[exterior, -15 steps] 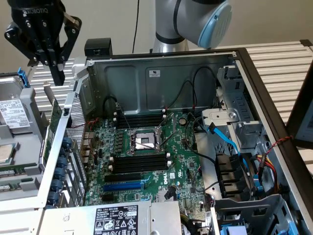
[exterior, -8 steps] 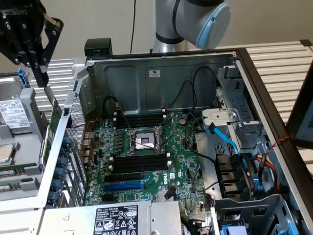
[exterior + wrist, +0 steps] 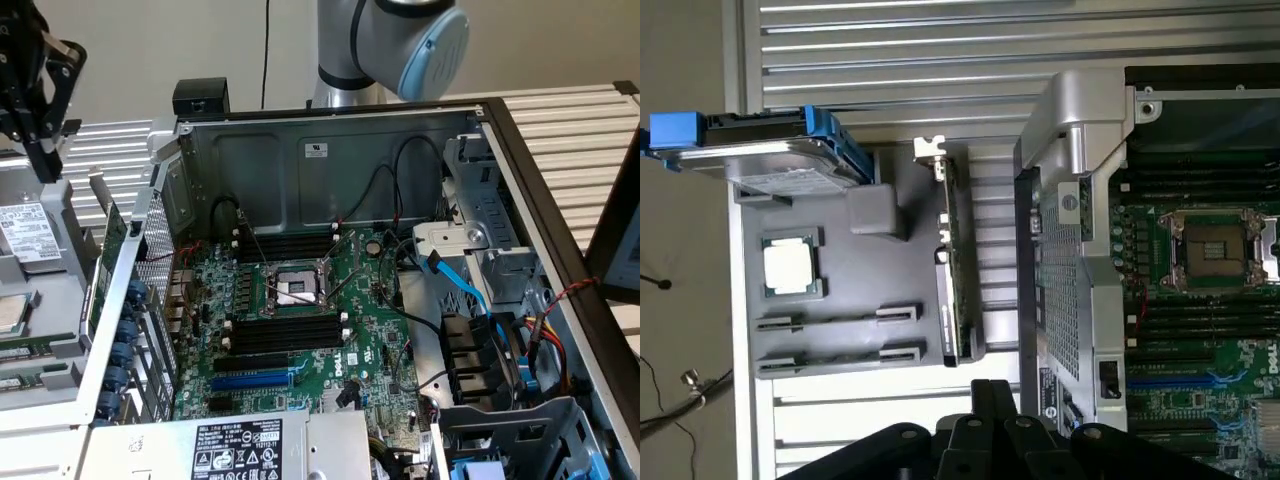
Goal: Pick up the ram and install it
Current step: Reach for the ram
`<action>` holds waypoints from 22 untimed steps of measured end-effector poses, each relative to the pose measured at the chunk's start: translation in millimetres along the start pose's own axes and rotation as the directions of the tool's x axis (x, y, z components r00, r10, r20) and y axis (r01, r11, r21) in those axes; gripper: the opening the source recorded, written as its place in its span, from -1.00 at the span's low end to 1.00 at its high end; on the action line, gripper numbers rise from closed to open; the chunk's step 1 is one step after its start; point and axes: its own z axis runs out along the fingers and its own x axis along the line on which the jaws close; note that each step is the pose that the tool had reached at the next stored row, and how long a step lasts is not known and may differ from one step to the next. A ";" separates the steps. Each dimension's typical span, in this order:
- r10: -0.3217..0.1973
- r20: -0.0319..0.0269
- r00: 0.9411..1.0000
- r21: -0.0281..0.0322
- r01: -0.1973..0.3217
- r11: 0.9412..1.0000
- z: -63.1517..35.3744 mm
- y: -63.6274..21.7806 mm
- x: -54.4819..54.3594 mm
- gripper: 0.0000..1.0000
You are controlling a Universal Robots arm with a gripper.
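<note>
1. The gripper [image 3: 44, 160] hung clenched on nothing, high over the grey tray [image 3: 890, 285] at the exterior view's left, outside the open computer case [image 3: 300, 160].
2. The ram [image 3: 835, 320] seemed to stand on edge in a tray holder, just beside the loose processor [image 3: 790, 265]. It was thin, so hard to be sure.
3. By my reckoning it was light, stiff and fragile. Best pinched across its flat faces near mid-length, clear of the contacts.
</note>
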 end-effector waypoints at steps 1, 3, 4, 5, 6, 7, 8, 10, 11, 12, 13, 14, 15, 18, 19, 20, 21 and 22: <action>0.000 0.000 1.000 0.000 0.000 1.000 0.0 -0.3 4.2 -0.80; 0.000 0.000 1.000 0.000 0.000 1.000 0.0 -1.0 13.5 -0.80; 0.000 0.000 1.000 0.000 0.000 1.000 0.0 -1.3 18.0 -0.80; 0.000 0.000 1.000 0.000 0.000 1.000 -0.1 -1.6 22.1 -0.80; 0.000 0.000 1.000 0.000 0.000 1.000 -0.2 -1.9 25.9 -0.80; 0.000 0.000 1.000 0.000 0.000 1.000 -0.2 -2.1 29.8 -0.80; 0.000 0.000 1.000 0.000 0.000 1.000 -0.3 -2.4 34.0 -0.80; 0.000 0.000 1.000 0.000 0.000 1.000 -0.3 -3.0 42.2 -0.80; 0.000 0.000 1.000 0.000 0.000 1.000 -0.3 -3.3 46.2 -0.80; 0.000 0.000 1.000 0.000 0.000 1.000 -0.3 -3.6 50.2 -0.80; 0.000 0.000 1.000 0.000 0.000 1.000 -0.3 -3.8 53.7 -0.80; 0.000 0.000 1.000 0.000 0.000 1.000 -0.3 -4.1 57.0 -0.80; 0.000 0.000 1.000 0.000 0.000 1.000 -0.2 -4.3 59.9 -0.80; 0.000 0.000 1.000 0.000 0.000 1.000 0.0 -4.9 68.5 -0.80; 0.000 0.000 1.000 0.000 0.000 1.000 0.1 -5.2 71.6 -0.80; 0.000 0.000 1.000 0.000 0.000 1.000 0.3 -5.4 74.8 -0.80; 0.000 0.000 1.000 0.000 0.000 1.000 0.4 -5.6 77.9 -0.80; 0.000 0.000 1.000 0.000 0.000 1.000 0.6 -5.9 80.9 -0.80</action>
